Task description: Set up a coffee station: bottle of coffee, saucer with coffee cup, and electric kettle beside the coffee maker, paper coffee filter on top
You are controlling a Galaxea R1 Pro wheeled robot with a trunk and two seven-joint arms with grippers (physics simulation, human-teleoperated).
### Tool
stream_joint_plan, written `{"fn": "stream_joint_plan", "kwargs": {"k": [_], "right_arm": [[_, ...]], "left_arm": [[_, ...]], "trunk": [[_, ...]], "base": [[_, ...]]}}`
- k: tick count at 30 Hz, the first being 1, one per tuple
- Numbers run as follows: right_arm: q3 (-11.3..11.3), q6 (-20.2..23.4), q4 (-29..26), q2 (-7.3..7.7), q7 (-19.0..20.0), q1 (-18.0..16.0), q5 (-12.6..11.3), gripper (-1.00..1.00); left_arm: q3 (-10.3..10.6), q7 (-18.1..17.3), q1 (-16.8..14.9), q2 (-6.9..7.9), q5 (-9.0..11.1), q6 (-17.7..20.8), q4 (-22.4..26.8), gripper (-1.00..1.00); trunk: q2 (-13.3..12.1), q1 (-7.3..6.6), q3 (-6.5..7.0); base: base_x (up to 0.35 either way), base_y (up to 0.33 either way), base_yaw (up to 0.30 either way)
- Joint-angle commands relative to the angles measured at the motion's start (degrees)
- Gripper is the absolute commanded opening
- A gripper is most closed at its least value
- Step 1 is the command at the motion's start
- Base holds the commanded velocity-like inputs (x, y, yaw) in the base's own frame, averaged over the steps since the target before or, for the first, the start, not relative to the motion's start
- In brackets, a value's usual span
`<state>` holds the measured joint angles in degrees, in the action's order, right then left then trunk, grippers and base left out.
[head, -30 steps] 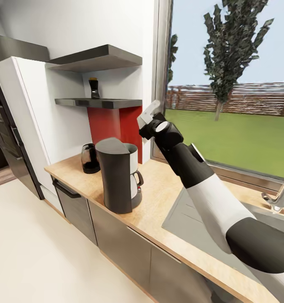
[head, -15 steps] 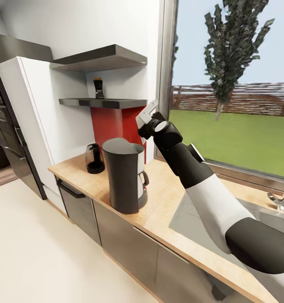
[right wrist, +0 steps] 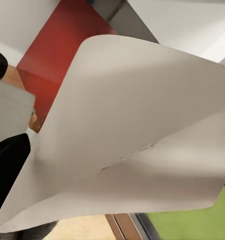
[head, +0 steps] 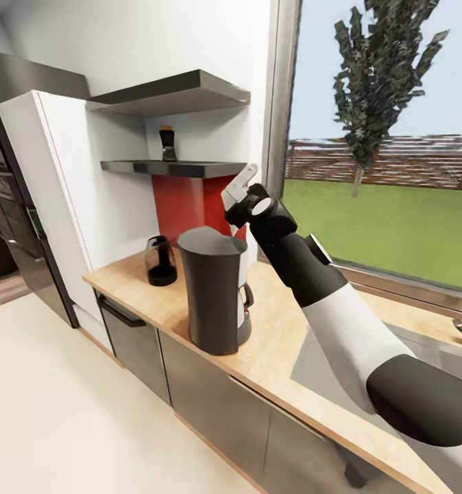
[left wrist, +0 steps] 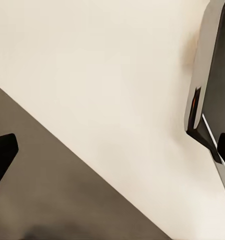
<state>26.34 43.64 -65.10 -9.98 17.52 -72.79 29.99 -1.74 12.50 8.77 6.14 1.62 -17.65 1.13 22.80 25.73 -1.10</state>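
Coffee maker (head: pixel 216 291) stands nearest on the countertop (head: pixel 272 343), top bare; the right gripper (head: pixel 239 186), raised above and just behind it, pinches the paper coffee filter (right wrist: pixel 137 130), so by my judgement the filter step is under way, not done. Electric kettle (head: pixel 161 261) sits beside the maker toward the wall; farther back the bottle of coffee (head: pixel 167 143) remains on the kitchen shelf (head: pixel 173 167), unmoved. Left gripper (left wrist: pixel 112 150) fingers are spread apart, holding nothing; saucer and cup steps look outstanding.
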Motion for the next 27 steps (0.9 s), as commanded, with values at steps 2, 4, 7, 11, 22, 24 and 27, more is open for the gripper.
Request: {"fn": "stream_joint_plan", "kwargs": {"k": [2,4,7,11,22,24,27], "right_arm": [[0.08,0.26,0.04,-0.02,0.47,-0.07,0.60,-1.00],[0.10,0.28,0.10,-0.02,0.44,-0.07,0.59,-1.00],[0.11,0.30,0.85,-0.02,0.37,-0.07,0.67,-1.00],[0.09,0.30,2.19,-0.02,0.21,-0.07,0.84,-1.00],[-0.02,0.25,2.56,-0.02,0.24,-0.07,0.85,-1.00],[-0.03,0.25,2.58,-0.02,0.24,-0.07,0.85,-1.00],[-0.03,0.22,3.61,-0.02,0.24,-0.07,0.85,-1.00]], "left_arm": [[-0.18,-0.02,0.02,0.01,0.15,-0.11,0.10,1.00],[-0.19,-0.02,0.02,-0.01,0.14,-0.11,0.10,1.00],[-0.15,-0.02,0.02,-0.04,0.14,-0.11,0.10,1.00],[-0.11,-0.02,0.02,-0.07,0.14,-0.11,0.10,1.00],[-0.17,-0.02,0.02,0.00,0.14,-0.11,0.10,1.00],[-0.18,-0.02,0.02,0.00,0.14,-0.11,0.10,1.00],[-0.20,-0.02,0.02,0.01,0.14,-0.11,0.10,1.00]], "trunk": [[0.12,0.05,-0.12],[0.12,0.05,-0.12],[0.12,0.05,-0.12],[0.12,0.05,-0.12],[0.12,0.05,-0.12],[0.12,0.05,-0.12],[0.12,0.05,-0.12]], "base": [[0.062,0.063,0.000],[0.020,0.021,0.000],[0.007,0.007,0.000],[0.000,0.000,0.000],[0.018,0.000,0.000],[0.002,0.000,0.000],[0.000,0.000,0.000]]}}
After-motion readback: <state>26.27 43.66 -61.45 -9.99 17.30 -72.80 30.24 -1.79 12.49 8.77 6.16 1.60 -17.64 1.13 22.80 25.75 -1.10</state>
